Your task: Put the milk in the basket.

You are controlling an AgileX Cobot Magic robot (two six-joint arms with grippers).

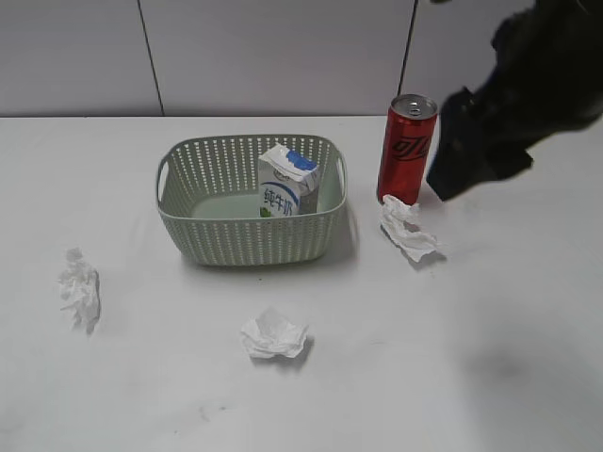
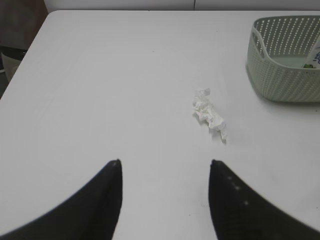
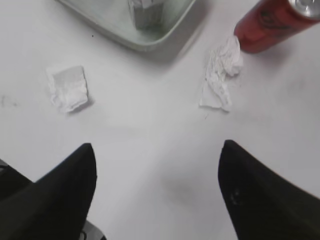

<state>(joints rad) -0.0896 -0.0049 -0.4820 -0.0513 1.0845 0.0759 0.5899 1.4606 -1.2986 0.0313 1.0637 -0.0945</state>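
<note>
The milk, a small white carton with a blue top and blue characters, stands tilted inside the sage-green basket at the table's back middle. A sliver of the milk shows in the basket in the left wrist view. The right wrist view shows the basket's edge with the carton inside. My right gripper is open and empty, high above the table to the right of the can. My left gripper is open and empty over bare table at the left.
A tall red soda can stands right of the basket, with a crumpled tissue at its foot. Another tissue lies in front of the basket and one at the left. The right arm hangs over the back right.
</note>
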